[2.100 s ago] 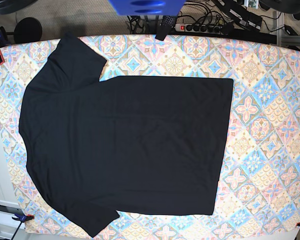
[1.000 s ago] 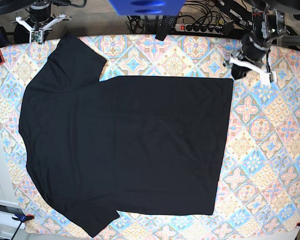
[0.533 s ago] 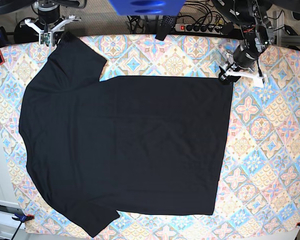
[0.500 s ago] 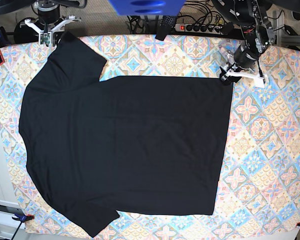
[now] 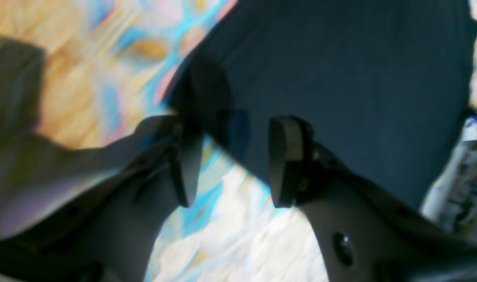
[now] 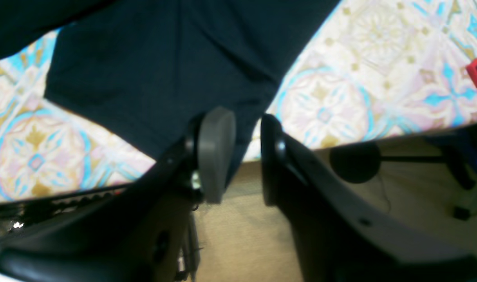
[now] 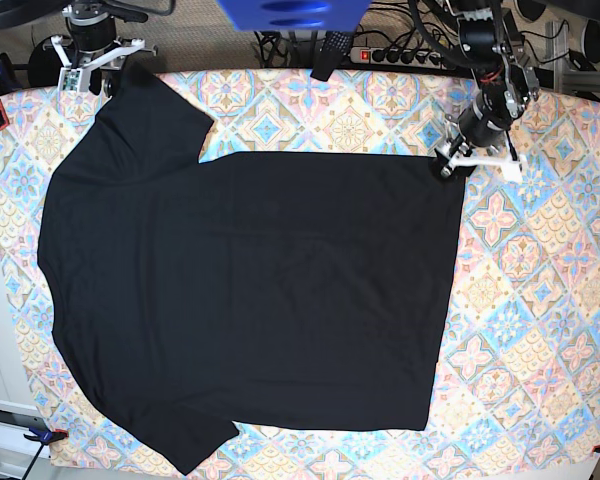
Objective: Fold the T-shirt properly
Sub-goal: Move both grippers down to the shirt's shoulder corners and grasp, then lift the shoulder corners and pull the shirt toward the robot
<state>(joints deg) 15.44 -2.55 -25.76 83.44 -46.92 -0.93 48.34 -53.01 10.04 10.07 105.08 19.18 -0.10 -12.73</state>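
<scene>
T-shirt (image 7: 250, 290) lies flat on bench (image 7: 540, 300). Left pincer (image 5: 232, 158) spread over hem corner, right pincer (image 6: 238, 154) spread at sleeve tip. Get both layers between pads before closing.

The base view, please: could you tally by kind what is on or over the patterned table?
Black T-shirt: 1
Grippers: 2, the left gripper at the shirt's hem corner and the right gripper at the sleeve tip
Patterned tablecloth: 1
Total: 4
</scene>
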